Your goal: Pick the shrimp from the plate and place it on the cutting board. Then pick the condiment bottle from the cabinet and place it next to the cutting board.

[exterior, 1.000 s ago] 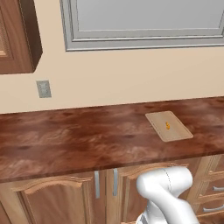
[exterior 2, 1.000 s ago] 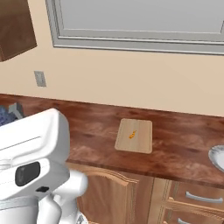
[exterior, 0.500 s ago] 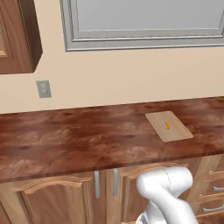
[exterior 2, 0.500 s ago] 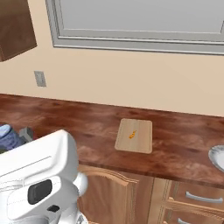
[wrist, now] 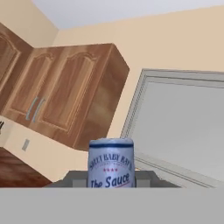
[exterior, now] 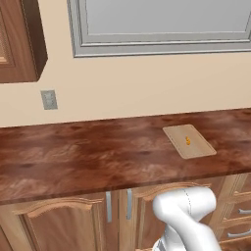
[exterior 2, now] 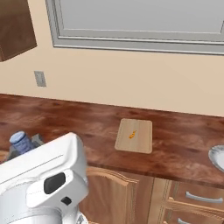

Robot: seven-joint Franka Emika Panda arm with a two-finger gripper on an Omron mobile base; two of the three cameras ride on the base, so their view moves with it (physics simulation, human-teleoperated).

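The counter [exterior: 88, 157] is glossy, mottled red-brown stone-like material, and the cutting board [exterior: 189, 141] near its right end is pale matt wood. The cabinet [exterior: 19, 39] is smooth medium-brown wood. The condiment bottle [wrist: 111, 163] bears a paper-like printed label.

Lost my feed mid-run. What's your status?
Pincer shut on bottle, carried low beside the arm. Shrimp already on board. Counter next to board free for set-down.
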